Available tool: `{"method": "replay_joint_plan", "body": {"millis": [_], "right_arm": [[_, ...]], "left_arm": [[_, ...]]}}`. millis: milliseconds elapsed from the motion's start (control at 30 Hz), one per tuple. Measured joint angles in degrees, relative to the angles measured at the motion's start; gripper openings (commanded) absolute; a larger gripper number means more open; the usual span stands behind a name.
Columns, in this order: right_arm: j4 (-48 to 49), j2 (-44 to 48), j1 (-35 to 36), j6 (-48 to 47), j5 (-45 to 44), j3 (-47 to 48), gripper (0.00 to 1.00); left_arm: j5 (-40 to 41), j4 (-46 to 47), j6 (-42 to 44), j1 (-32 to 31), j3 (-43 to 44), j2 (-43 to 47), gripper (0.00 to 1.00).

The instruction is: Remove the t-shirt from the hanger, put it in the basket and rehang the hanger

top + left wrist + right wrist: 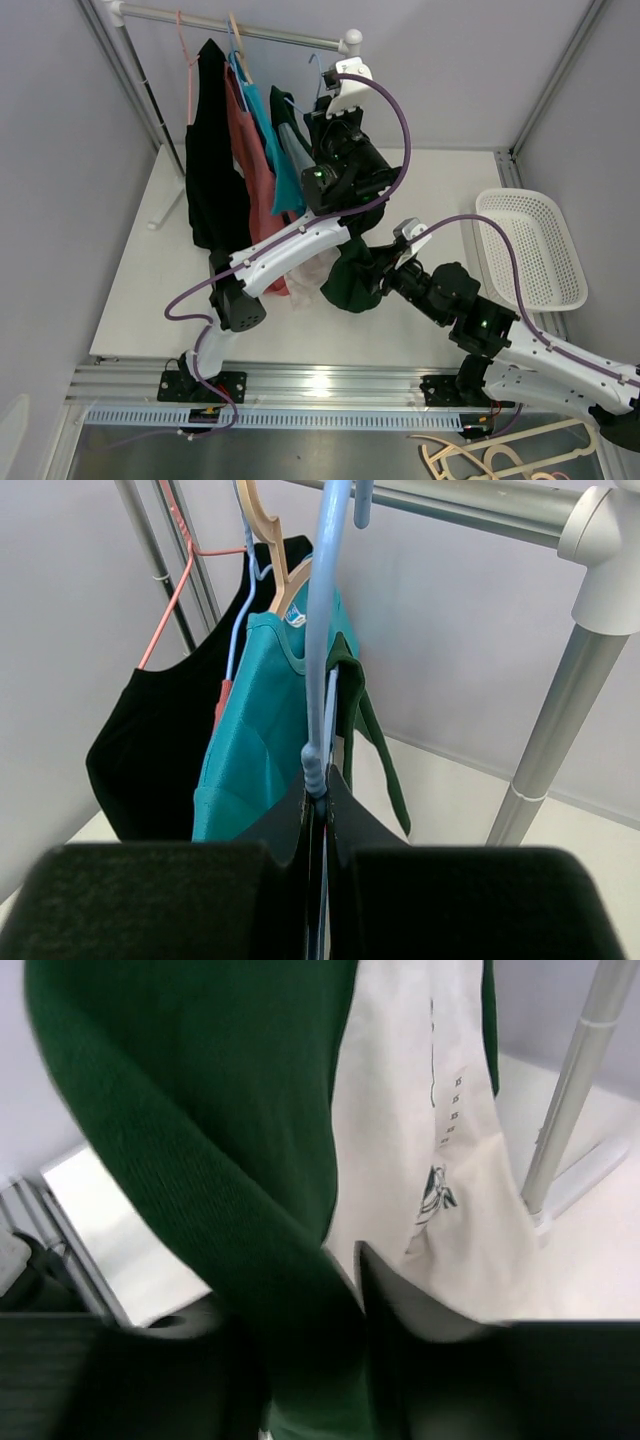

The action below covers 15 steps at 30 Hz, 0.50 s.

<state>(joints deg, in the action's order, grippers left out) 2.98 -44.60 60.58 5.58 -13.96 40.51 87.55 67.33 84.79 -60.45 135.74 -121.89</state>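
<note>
Right wrist: green t-shirt (200,1160) fold between the right jaws

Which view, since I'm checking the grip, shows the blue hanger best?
Left wrist: the blue hanger runs down the centre, its neck pinched in the left claw. Top external shows only its hook by the rail. Right wrist shows none.

The dark green t-shirt (352,280) hangs on a light blue hanger (322,610) whose hook is off the metal rail (470,502) near its right end. One shoulder strap drapes off the hanger's arm, and the lower cloth is bunched and pulled forward, off vertical
</note>
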Motion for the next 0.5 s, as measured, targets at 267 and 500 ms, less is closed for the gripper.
{"method": "replay_joint_plan", "body": {"millis": [267,500], "right_arm": [[-0.55,2.86,0.15,1.31,-3.34,0.02,0.0],[-6.51,14.51,0.61,3.1,-5.6,0.02,0.0]], "left_arm": [[0.07,1.51,1.18,0.61,-0.31,0.04,0.01],[0.28,-3.96,-1.92,4.09,1.2,0.04,0.01]]}}
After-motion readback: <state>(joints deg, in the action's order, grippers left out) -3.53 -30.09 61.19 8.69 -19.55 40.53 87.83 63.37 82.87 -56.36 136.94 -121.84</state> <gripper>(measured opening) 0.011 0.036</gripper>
